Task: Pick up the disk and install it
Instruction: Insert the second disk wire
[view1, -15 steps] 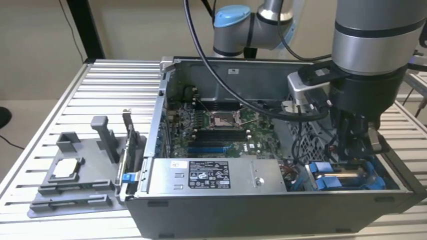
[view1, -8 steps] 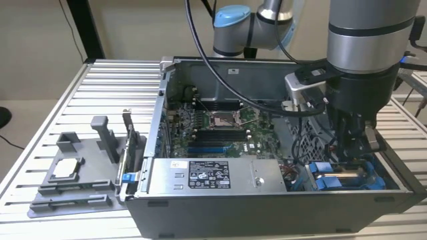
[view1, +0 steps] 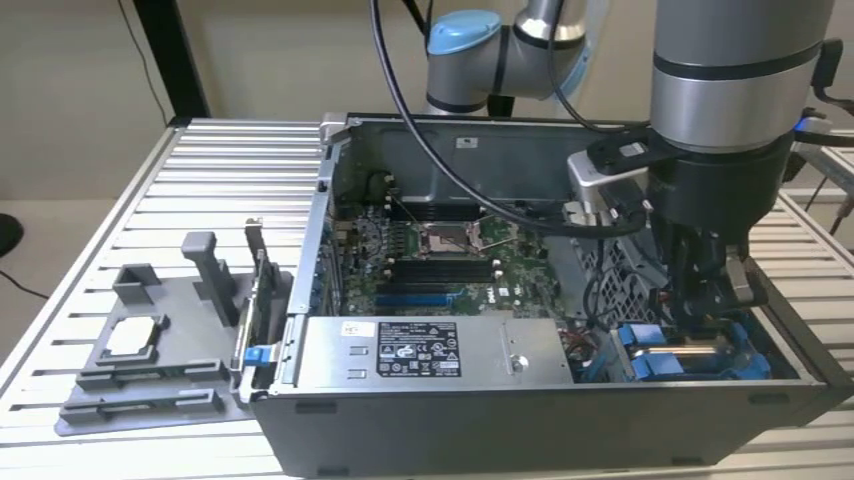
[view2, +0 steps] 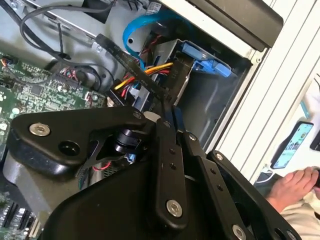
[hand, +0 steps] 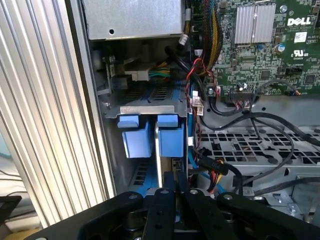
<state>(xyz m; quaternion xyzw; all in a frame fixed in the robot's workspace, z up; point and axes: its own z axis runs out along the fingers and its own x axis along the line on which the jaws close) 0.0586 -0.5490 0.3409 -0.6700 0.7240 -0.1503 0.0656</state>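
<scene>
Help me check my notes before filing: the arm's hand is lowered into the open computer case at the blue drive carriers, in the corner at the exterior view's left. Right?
Wrong side. The hand is lowered into the open computer case at the blue drive carriers, but in the corner at the exterior view's right, as the exterior view shows.

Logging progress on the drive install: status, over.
Gripper jaws shut, low at the drive bay. Disk sits in bay, blue carrier showing. Cables alongside, none across.
</scene>
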